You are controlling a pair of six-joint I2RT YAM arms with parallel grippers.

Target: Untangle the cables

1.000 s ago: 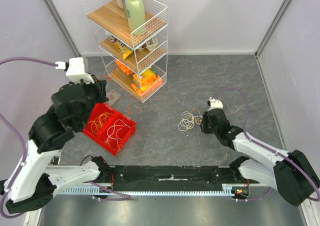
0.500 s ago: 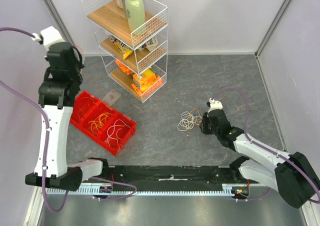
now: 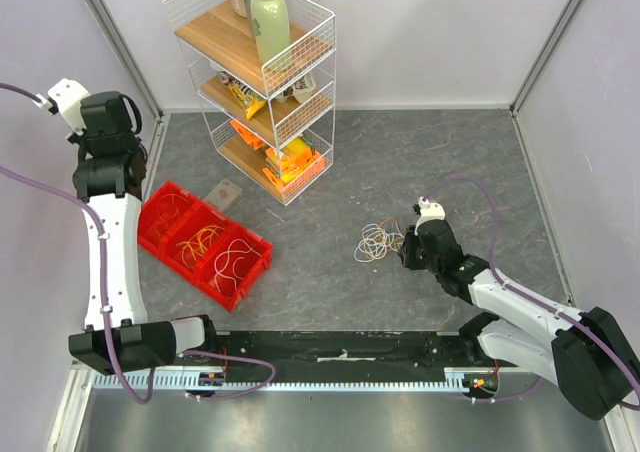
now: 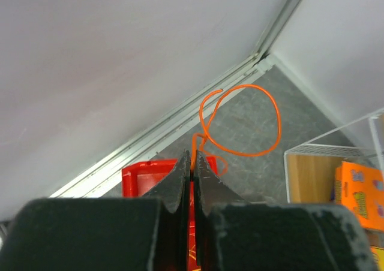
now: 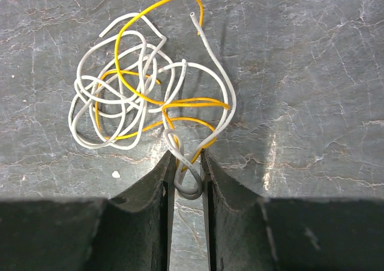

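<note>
left gripper [image 4: 193, 159] pinches orange cable [image 4: 280, 122] (seemingly one).

Cables [image 3: 378, 240] right of bin [image 3: 250, 232]; rack [image 3: 255, 82] behind bin.

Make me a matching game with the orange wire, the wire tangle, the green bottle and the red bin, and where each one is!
Things:
1. orange wire
2. wire tangle
3. green bottle
4. red bin

Places:
A. on the top shelf of the rack
B. on the table, one loop held by the right end effector
C. on the table, with wires lying inside
D. pinched in the left end effector, up in the air

Pairs: 1-D, 2-B, 3-A, 4-C
</note>
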